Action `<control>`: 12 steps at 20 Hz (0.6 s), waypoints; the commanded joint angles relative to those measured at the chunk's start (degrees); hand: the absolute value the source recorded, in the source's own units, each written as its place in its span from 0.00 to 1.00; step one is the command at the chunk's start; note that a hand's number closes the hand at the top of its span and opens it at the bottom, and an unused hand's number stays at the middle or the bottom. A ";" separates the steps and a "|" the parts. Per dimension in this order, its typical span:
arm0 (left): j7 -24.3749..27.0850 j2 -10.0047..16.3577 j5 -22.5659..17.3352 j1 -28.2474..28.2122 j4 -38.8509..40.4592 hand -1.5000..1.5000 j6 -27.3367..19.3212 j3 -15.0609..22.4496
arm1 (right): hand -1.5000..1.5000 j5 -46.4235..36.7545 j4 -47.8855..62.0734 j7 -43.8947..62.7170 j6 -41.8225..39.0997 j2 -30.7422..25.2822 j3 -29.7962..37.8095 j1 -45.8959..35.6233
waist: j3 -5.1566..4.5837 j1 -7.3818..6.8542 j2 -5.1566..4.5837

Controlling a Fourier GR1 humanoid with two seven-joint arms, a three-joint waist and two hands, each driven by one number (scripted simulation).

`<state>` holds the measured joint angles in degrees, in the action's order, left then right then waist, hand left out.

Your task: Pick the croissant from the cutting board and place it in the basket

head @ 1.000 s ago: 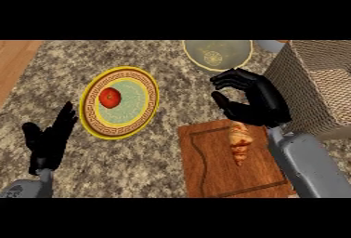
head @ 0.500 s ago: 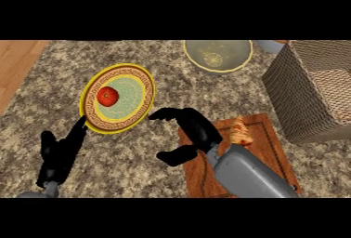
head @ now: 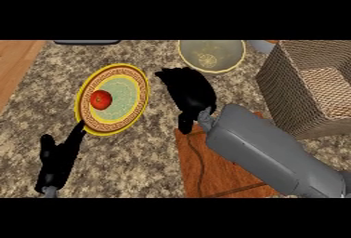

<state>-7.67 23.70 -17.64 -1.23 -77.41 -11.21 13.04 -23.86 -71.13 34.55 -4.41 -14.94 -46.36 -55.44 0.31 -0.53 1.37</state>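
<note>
My right hand [head: 186,92] hovers over the counter between the plate and the cutting board [head: 218,173], its back towards me, fingers loosely bent and holding nothing I can see. Its grey forearm [head: 264,151] lies across the board's upper part, and the croissant is hidden from view. The woven basket [head: 305,95] stands at the right, beside the board. At the lower left, my left hand [head: 57,157] rests open with its fingers up, just below the plate's rim.
A yellow-rimmed patterned plate [head: 130,109] with a red fruit [head: 101,99] lies left of centre. A pale bowl [head: 211,56] sits at the back. A wooden strip [head: 15,60] borders the counter at the far left.
The right hand has swung up and left, away from the board towards the plate and bowl, and its forearm now covers the croissant. The left hand has barely shifted.
</note>
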 commanded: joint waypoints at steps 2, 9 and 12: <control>-2.71 0.33 -1.09 -3.67 1.72 0.50 1.73 0.77 | 0.00 2.52 -3.33 11.69 -17.42 -2.00 2.25 -12.49 | -0.51 0.74 -0.34; -3.37 -1.90 0.26 -3.61 0.56 0.50 -0.88 1.48 | 0.00 17.78 1.23 21.90 -41.82 -1.01 8.06 -20.72 | -0.48 1.49 -0.42; -4.07 -0.40 -0.45 -3.57 0.03 0.50 -0.08 -0.05 | 0.00 21.42 4.13 23.13 -47.35 -3.48 9.62 -22.72 | -0.43 1.52 -0.56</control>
<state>-9.00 23.98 -17.44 -2.79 -79.23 -11.35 12.29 -8.03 -68.57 49.93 -39.96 -16.78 -39.12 -74.87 0.37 0.45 1.14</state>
